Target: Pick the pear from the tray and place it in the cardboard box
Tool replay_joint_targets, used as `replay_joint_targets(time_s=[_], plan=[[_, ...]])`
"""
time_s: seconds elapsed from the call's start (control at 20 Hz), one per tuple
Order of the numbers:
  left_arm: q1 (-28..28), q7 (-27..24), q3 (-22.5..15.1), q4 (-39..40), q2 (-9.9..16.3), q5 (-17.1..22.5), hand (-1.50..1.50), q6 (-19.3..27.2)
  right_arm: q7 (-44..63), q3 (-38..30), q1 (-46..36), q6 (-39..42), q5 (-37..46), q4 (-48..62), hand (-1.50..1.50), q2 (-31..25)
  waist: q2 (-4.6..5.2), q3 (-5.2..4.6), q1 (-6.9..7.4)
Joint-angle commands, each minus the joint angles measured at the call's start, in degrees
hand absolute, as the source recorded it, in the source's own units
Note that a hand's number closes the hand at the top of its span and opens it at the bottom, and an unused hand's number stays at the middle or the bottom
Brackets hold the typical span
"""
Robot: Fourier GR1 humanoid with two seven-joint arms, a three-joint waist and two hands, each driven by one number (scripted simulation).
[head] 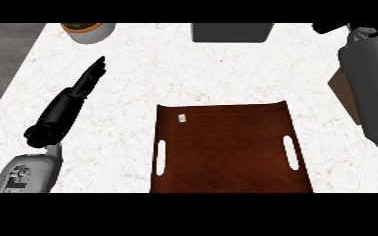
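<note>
Broad white marbled stone counter, filling most of the head view. On its near middle, a dark brown rectangular wooden tray with a pale slot handle cut along each side; nothing lying on its bare boards apart from a tiny pale label near the far left corner.

At the right edge, a grey forearm running up the view to the black right hand, only a sliver of it showing at the top corner: cannot tell whether open or closed, nor whether holding anything. Beneath that forearm, a brown flat-sided shape, mostly hidden, probably the cardboard box.

At the left, the black left hand, fingers straight and together, lying along the counter well apart from the tray, holding nothing.

Along the far edge, a dark grey squarish container and a small grey round pot with a green plant.

No pear to be seen anywhere: not on the tray, not on the open counter. Possibly inside the hidden right hand or already over the box, but no way to confirm.

Judged as a fruit: light, rigid, smooth and rounded, so inclined to roll and slip. Best taken round the wide lower belly, thumb opposite fingers, not by the narrow neck or stem.
</note>
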Motion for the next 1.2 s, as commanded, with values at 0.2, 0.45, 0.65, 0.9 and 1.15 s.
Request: replay_joint_targets(time_s=[0.2, 0.45, 0.65, 0.9, 1.15], plan=[[-2.7, 3.2, 0.7, -0.9, 0.2, -0.2, 0.00, -0.5, -8.5, -7.5, 2.1, -1.0, -2.7, 9.9, 1.50, -12.3, 0.38, 0.06, 0.41], [-3.3, 3.7, 0.0, -1.6, -1.1, -1.2, 0.00, 0.6, -11.5, -8.9, 2.9, 9.6, -5.0, 17.1, 1.50, -16.7, 0.46, 0.07, 0.45], [-2.9, 3.1, 2.1, -1.2, 0.6, 1.9, 0.00, -2.5, -15.2, -10.4, 3.8, 17.5, -7.8, 23.0, 1.50, -18.6, 0.51, 0.09, 0.91], [-1.6, 2.3, -0.8, -1.0, -2.6, -1.8, 0.00, 0.5, -18.8, -9.2, 4.5, 24.9, -7.3, 27.8, 1.50, -21.0, 0.34, 0.05, 0.74], [-0.9, 0.1, -0.2, -0.2, -2.2, -1.2, 0.00, -0.7, -27.2, -10.6, 5.8, 31.6, -9.0, 32.6, -1.50, -25.1, 0.33, 0.08, 0.81]])
